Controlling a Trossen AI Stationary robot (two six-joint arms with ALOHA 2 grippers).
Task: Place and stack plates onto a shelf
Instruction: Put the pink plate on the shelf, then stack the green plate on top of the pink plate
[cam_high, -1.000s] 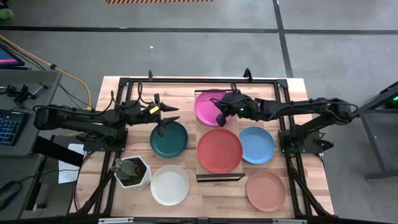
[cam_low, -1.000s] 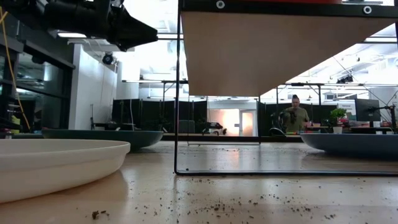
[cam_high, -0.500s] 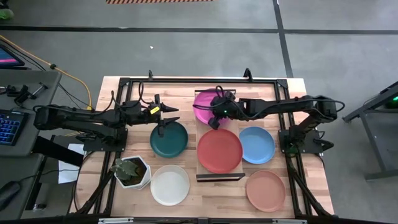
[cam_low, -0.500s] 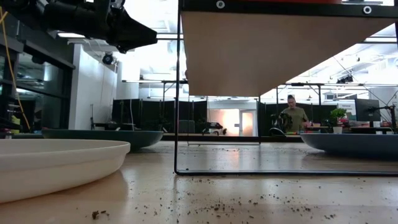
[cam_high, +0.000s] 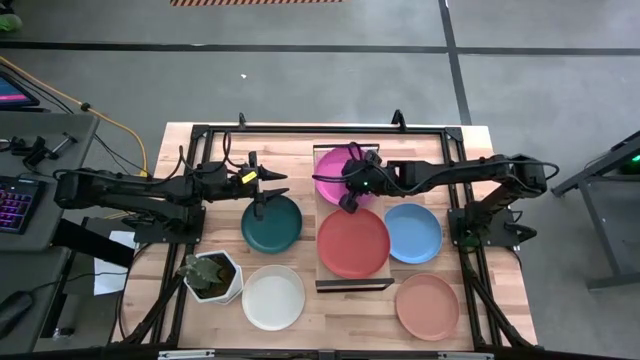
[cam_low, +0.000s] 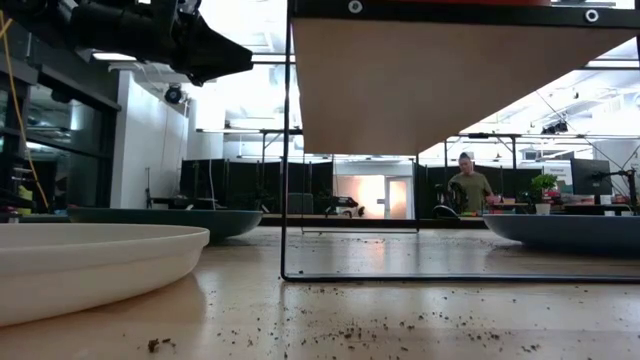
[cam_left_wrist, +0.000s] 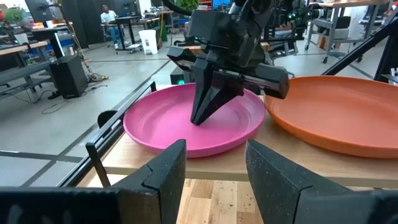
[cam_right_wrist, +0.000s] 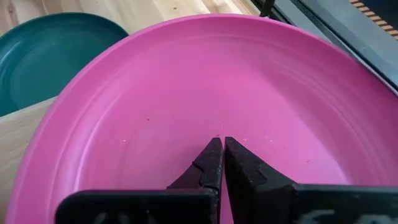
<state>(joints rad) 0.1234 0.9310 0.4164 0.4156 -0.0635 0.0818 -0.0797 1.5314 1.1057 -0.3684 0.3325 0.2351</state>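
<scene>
The magenta plate (cam_high: 330, 170) lies on the far end of the light-wood shelf (cam_high: 352, 283), and the coral red plate (cam_high: 353, 241) lies on its near end. My right gripper (cam_high: 344, 198) is shut. It slants down into the magenta plate (cam_right_wrist: 155, 93) with its tips near the plate's floor. My left gripper (cam_high: 272, 183) waits open above the far rim of the teal plate (cam_high: 271, 226), level and facing the shelf. The white (cam_high: 273, 297), light blue (cam_high: 413, 232) and salmon (cam_high: 427, 306) plates rest on the tabletop. My right gripper's shut fingertips (cam_left_wrist: 199, 117) come slanting down from the table's right side at the inner floor of the magenta plate (cam_left_wrist: 180, 127), about midway across it. I cannot tell whether they touch it. The plate sits flat on the shelf.
A white hexagonal plant pot (cam_high: 212, 275) stands at the near left beside the white plate. The shelf stands raised on thin dark legs (cam_low: 284, 150) above the tabletop. A dark frame (cam_high: 300, 130) runs around the table. A person (cam_low: 470, 185) stands far back in the room.
My right gripper has moved lower over the magenta plate and tipped its fingers further down into it. The plates have stayed where they were.
</scene>
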